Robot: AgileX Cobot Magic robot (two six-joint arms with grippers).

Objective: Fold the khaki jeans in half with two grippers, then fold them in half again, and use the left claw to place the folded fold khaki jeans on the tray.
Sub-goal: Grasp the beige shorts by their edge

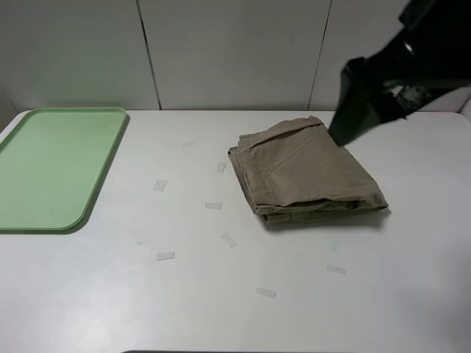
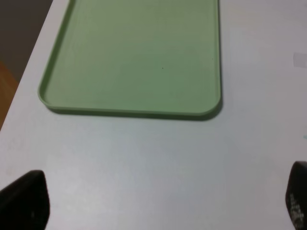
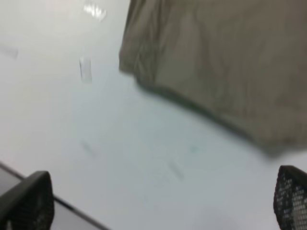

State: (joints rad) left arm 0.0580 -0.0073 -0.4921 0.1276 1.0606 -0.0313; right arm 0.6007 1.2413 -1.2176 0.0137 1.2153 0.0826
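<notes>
While the khaki shorts lay folded into a thick square on the bench, right of its middle, we saw the green tray at the left edge, well apart from them. Our left end effector hung over the bench near one end of the tray, its fingers spread wide and holding nothing. Our right end effector hovered close to the shorts, likewise spread wide and empty.
</notes>
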